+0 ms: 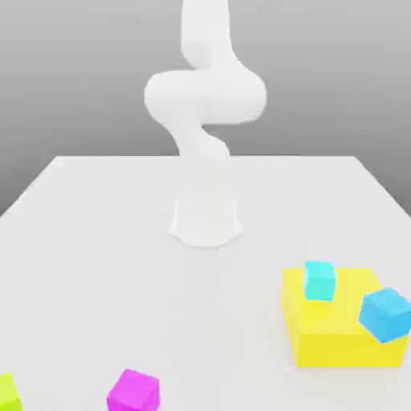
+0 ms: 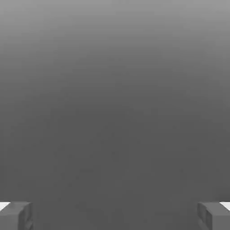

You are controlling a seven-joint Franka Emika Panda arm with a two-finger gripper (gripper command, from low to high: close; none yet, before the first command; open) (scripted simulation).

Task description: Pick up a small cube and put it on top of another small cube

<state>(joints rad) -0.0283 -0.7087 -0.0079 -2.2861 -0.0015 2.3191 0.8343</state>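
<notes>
"Where is your gripper (image 2: pixel 115 216), operator?"

"Your hand view has its two grey fingertips (image 2: pixel 205 216) spread wide apart, with nothing between them."

"And your small cubes?"

"In the exterior view, you have a small cyan cube (image 1: pixel 319 281) on top of the flat yellow block (image 1: pixel 347 341), toward its far edge. Your small blue cube (image 1: pixel 386 315), turned at an angle, is at the block's side on the exterior view's right; you can't tell from here whether it rests on it."

"Any others for you?"

"A magenta cube (image 1: pixel 134 392) is on your pale, smooth table (image 1: pixel 201 313) near the front, and a lime-yellow cube (image 1: pixel 8 393) is at the exterior view's left edge, partly cut off. Your white, rounded robot arm (image 1: pixel 206 96) stands upright at the table's far side."
</notes>
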